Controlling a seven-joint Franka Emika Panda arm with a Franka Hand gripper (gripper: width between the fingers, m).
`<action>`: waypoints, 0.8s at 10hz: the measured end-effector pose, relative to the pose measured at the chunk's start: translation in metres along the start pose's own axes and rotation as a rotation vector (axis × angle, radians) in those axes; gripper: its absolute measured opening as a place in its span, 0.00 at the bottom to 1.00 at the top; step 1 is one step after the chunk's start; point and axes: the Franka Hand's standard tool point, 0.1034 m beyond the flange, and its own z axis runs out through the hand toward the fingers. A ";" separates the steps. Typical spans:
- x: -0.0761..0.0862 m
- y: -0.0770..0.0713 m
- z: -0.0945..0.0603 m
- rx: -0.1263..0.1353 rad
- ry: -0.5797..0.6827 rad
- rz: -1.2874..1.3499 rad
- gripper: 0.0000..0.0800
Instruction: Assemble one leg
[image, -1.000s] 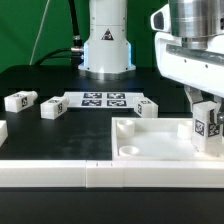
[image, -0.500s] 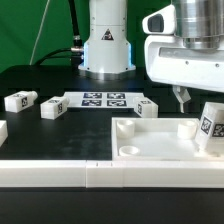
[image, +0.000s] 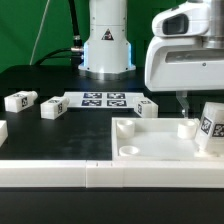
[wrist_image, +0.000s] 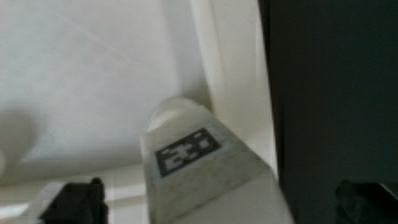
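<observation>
The leg (image: 209, 127), a small white post with a black-and-white tag, stands tilted at the right corner of the large white panel (image: 150, 142). My gripper (image: 194, 100) is open and hangs just above it, not touching it. One finger (image: 181, 99) shows left of the leg. In the wrist view the leg (wrist_image: 192, 150) lies between my two dark fingertips (wrist_image: 75, 200), which stand wide apart around my gripper's middle (wrist_image: 221, 205). The white panel (wrist_image: 89, 80) fills the left part of that view.
Three more tagged legs lie on the black table: two at the exterior view's left (image: 18, 101) (image: 51, 109) and one near the panel's back edge (image: 147, 108). The marker board (image: 104, 98) lies behind them. A white rail (image: 90, 173) runs along the front. The robot base (image: 106, 45) stands behind.
My gripper let go of the leg. The leg now leans tilted at the panel's right corner instead of being held upright.
</observation>
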 end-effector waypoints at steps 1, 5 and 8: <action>0.003 0.002 0.000 -0.011 -0.009 -0.113 0.81; 0.009 0.012 0.000 -0.012 -0.022 -0.385 0.78; 0.009 0.012 0.000 -0.012 -0.021 -0.383 0.36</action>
